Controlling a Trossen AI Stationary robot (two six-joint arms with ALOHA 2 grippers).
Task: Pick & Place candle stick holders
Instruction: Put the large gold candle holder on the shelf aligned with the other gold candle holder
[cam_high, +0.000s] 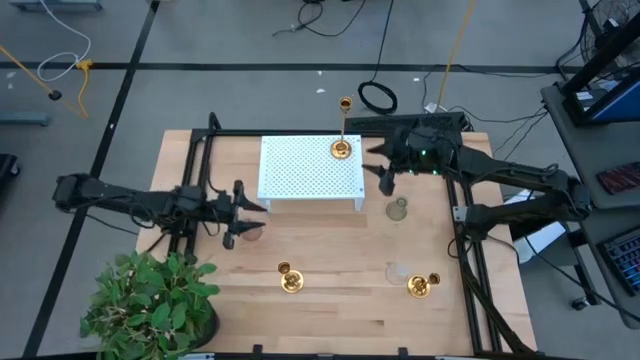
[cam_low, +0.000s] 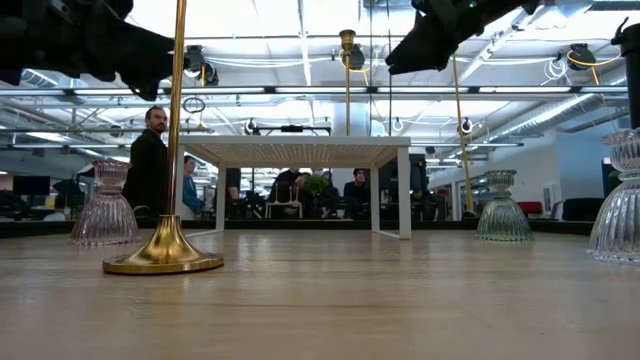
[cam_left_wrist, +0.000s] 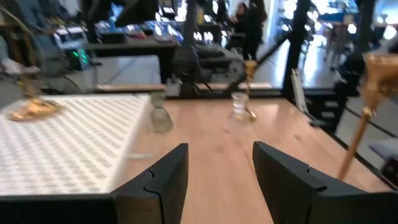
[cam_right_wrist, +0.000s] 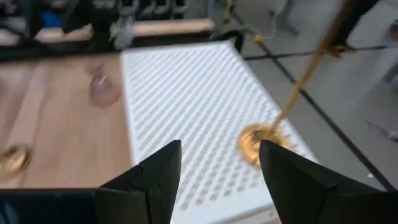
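A gold holder (cam_high: 343, 148) stands by its round base on the white perforated platform (cam_high: 310, 168); its base also shows in the right wrist view (cam_right_wrist: 256, 142). Two more gold holders (cam_high: 290, 280) (cam_high: 420, 285) stand on the table near its front. The pink glass holder (cam_high: 249, 232), the greenish one (cam_high: 398, 210) and the clear one (cam_high: 397, 272) stand on the table. My right gripper (cam_right_wrist: 217, 155) is open and empty, just right of the platform's gold holder. My left gripper (cam_left_wrist: 214, 168) is open and empty above the table, left of the platform and beside the pink glass.
A potted green plant (cam_high: 150, 300) stands at the table's near left corner. Black frame rails (cam_high: 200, 160) run along the table's left and right sides. People stand in the room beyond the table (cam_low: 150, 160). Bare wood lies between the front holders.
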